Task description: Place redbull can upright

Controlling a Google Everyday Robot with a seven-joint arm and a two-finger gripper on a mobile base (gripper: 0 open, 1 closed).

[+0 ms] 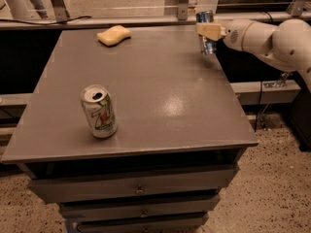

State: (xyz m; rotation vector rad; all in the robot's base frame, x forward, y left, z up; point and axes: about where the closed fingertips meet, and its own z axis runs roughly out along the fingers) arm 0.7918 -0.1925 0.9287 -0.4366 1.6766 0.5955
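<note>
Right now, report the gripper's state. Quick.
Gripper: closed on the redbull can, holding it roughly upright at the far right edge of the table.

A grey table point(160, 81) with drawers point(138, 188) beneath stands on speckled floor point(277, 188). An opened white-and-green 7UP can point(99, 111) stands upright at 8 o'clock from the tabletop's centre. A yellow sponge point(113, 35) lies at 11 o'clock. The gripper point(208, 31) hangs at 1 o'clock.
</note>
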